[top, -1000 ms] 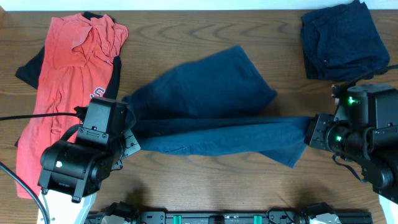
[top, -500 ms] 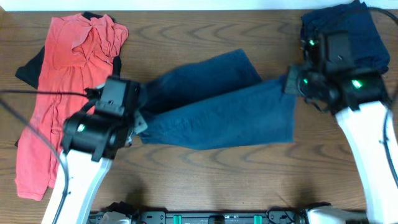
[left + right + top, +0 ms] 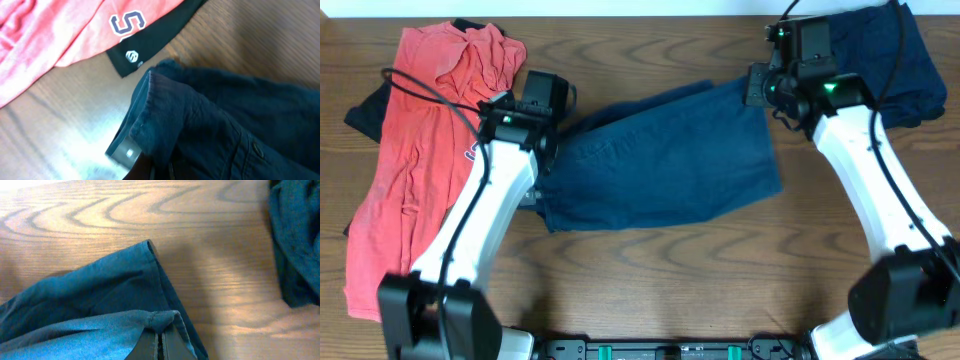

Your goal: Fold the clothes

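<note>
Now | shorts (image 3: 665,165) hem pinched in right end effector (image 3: 160,339) (folded over)

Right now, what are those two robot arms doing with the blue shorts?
They are folding clothes. The left hand pinches one end of the navy shorts and the right hand pinches the other, with the shorts doubled over between them. A coral T-shirt lies at the left, a folded navy pile at the far right.
</note>
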### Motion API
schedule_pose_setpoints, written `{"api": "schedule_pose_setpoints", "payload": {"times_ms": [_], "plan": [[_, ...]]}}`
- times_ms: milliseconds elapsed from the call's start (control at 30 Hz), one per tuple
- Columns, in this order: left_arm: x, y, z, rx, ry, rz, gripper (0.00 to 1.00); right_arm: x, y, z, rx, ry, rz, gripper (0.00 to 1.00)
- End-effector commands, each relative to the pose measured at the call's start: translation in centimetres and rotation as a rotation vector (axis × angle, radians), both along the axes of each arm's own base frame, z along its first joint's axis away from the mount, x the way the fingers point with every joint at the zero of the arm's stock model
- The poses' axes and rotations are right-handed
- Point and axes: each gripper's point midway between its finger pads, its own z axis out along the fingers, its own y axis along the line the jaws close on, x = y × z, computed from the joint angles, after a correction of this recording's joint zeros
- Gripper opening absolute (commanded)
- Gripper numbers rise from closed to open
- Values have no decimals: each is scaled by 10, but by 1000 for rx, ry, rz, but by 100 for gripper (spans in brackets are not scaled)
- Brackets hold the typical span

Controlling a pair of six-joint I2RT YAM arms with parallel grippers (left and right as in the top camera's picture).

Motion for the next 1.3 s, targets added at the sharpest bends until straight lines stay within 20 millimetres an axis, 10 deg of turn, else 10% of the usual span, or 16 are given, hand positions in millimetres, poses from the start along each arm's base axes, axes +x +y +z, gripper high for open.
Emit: {"api": "schedule_pose_setpoints", "payload": {"times_ms": [0, 500, 567, 700, 767, 1033, 1100, 1167, 1267], "plan": [[6, 32, -12, 96, 15, 90, 6, 17, -19, -18, -77, 2, -53, 1], [51, 37, -38, 79, -80, 121, 8, 44, -4, -105, -51, 94, -17, 1], [53, 37, -39, 77, -89, 121, 29, 46, -4, -110, -50, 96, -17, 5], [56, 36, -38, 79, -98, 112, 98, 47, -4, -112, -51, 95, -17, 81], [58, 36, -36, 91, -91, 77, 98, 47, -4, -109, -49, 92, -18, 99], [38, 17, -28, 33, 16, -118, 98, 26, 15, -65, 39, 79, 91, 93], [31, 11, -24, 12, 47, -191, 98, 19, 19, -52, 55, 73, 118, 69], [24, 7, -21, 0, 74, -237, 98, 11, 21, -48, 56, 89, 125, 14], [14, 6, -23, -3, 121, -266, 98, 0, 26, -60, 40, 142, 147, 1]]}}
